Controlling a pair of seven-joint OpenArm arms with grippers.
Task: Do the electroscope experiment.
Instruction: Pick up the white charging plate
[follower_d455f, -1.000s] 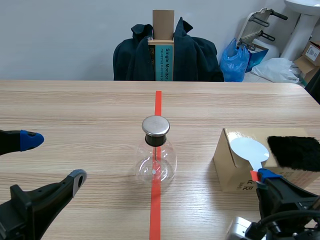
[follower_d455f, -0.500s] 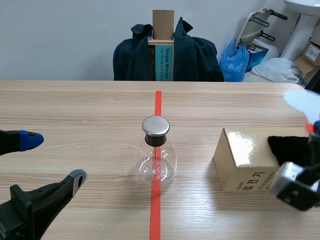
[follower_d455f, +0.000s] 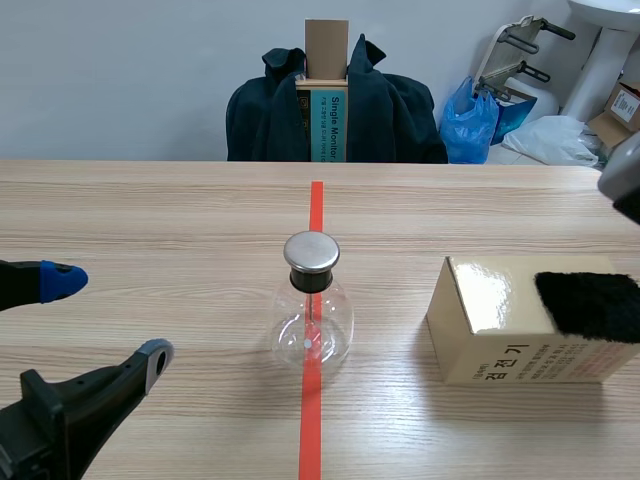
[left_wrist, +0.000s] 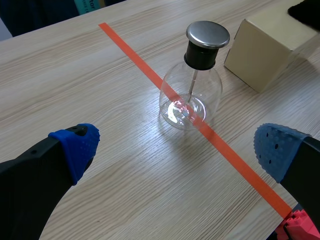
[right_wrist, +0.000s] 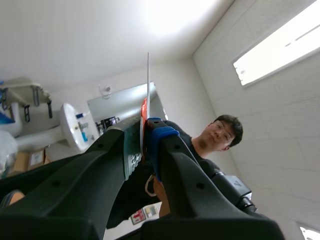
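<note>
**Paddle pinched aloft, electroscope standing on the line**

My left hand (follower_d455f: 105, 320) is held above the near left of the tabletop (follower_d455f: 150, 220) with its fingers spread wide. Through its wrist camera I see the electroscope (left_wrist: 192, 85) ahead of the gap, untouched. It is a clear glass flask with a black neck and a metal cap, upright on the orange-red tape line (follower_d455f: 316, 210) at mid-tabletop. To its right stands a cardboard box (follower_d455f: 500, 335) with a black furry pad (follower_d455f: 590, 300) lying on top. My right hand (right_wrist: 144, 140) is pinching a thin white paddle (right_wrist: 148, 75) at its red base. I see the paddle edge-on, and that camera looks up toward the ceiling. In the scene view only a grey piece of the right arm (follower_d455f: 625, 185) shows, at the far right edge.
</note>
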